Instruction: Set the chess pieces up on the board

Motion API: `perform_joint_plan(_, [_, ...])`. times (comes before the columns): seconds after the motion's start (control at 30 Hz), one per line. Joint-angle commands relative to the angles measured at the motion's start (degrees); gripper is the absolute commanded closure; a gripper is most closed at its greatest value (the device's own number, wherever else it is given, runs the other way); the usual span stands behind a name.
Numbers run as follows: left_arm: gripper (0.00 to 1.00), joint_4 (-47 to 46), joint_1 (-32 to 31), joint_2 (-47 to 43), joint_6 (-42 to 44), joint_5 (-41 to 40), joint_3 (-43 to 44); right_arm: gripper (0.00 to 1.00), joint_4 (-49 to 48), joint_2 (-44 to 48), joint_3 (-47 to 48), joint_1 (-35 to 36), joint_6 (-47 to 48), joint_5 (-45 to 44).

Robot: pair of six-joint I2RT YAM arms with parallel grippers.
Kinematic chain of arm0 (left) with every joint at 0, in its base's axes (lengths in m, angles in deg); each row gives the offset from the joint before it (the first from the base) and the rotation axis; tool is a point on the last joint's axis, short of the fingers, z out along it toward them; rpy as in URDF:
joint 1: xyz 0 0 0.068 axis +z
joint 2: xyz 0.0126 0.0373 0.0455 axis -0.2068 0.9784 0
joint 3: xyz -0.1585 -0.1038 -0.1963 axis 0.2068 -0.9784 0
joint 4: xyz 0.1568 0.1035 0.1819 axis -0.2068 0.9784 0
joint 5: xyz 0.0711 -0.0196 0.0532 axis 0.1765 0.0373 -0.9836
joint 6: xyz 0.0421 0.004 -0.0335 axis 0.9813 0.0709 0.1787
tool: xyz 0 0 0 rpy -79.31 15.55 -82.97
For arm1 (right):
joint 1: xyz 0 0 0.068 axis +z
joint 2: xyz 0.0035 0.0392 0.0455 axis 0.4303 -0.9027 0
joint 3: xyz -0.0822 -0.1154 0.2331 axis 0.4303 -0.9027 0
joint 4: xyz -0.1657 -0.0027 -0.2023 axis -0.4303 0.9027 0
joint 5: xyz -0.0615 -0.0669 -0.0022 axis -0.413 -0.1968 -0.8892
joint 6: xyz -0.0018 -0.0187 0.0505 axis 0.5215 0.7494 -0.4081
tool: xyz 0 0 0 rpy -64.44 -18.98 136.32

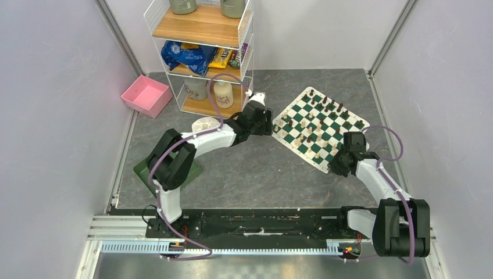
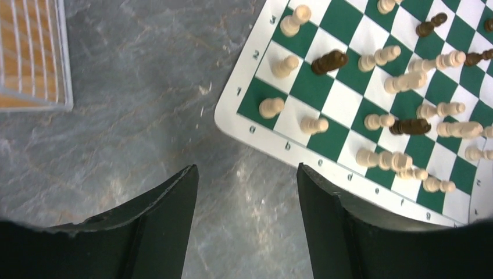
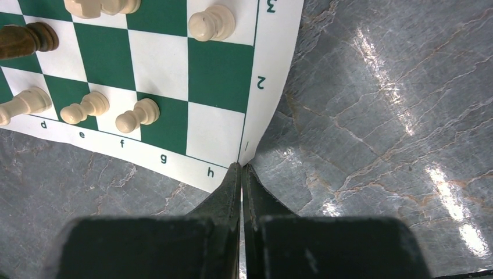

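Green-and-white checkered board [image 2: 313,88] is laid far right, cream and brown chess pieces [image 2: 271,107] scattered on it. Left gripper [image 2: 247,168] is held open, empty, beside it. Right gripper [image 3: 241,167] is clamped on its near corner.

Your grey stone-look table [image 1: 261,168] carries, among other things, the board [image 2: 227,113] askew at far right, a wire rack [image 1: 200,26] at the far edge, a pink bin [image 1: 135,100] left of it, and a dark green slab [image 1: 140,169] near left.
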Motion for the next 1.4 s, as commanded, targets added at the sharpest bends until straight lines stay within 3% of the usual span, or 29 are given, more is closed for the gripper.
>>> perform_joint_plan(0.0, [0.32, 2.16, -0.07, 5.25, 0.36, -2.86, 7.83, 0.98, 0.65, 1.14, -0.17, 0.20, 0.05, 0.72])
perform_joint_plan(0.5, [0.53, 5.35, 2.99, 15.41, -4.29, -0.08, 15.44, 0.97, 0.07, 1.36, -0.50, 0.20, 0.25, 0.77])
perform_joint_plan(1.13, [0.55, 9.75, 3.89, 20.24, -5.41, 2.53, 18.23, 0.96, 0.01, 1.44, -0.55, 0.16, 0.23, 0.78])
perform_joint_plan(1.37, [0.62, 10.01, 3.87, 20.62, -5.80, 2.16, 18.56, 0.96, 0.04, 1.35, -0.50, 0.18, 0.32, 0.77])
